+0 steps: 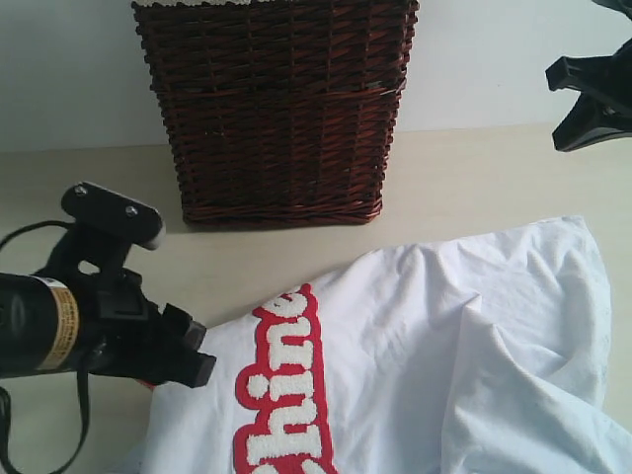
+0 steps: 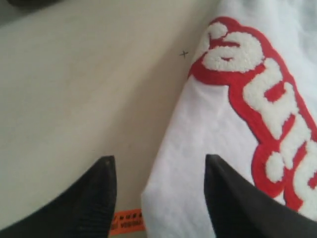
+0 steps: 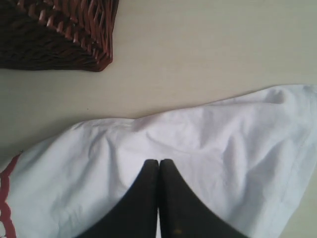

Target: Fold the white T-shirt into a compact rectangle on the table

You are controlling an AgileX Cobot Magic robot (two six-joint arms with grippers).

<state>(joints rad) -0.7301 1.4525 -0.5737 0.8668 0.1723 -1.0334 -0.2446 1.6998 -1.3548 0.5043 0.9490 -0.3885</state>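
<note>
The white T-shirt (image 1: 464,346) lies rumpled on the table (image 1: 474,178), filling the lower right of the exterior view, with its red-outlined fuzzy lettering (image 1: 281,390) running toward the front. My left gripper (image 2: 159,161) is open at the shirt's left edge. That cloth edge (image 2: 188,163) lies between the spread fingers, and a small orange tag (image 2: 128,220) shows beside it. From the exterior camera this left gripper (image 1: 197,354) is still above the shirt. My right gripper (image 3: 158,162) is shut over a plain white part of the shirt (image 3: 213,144), with no cloth seen between its fingers.
A dark brown wicker basket (image 1: 276,109) stands at the back centre of the table, and its corner (image 3: 74,34) shows in the right wrist view. A black part of the right arm (image 1: 592,99) hangs at the upper right. Bare tabletop (image 1: 257,257) lies between basket and shirt.
</note>
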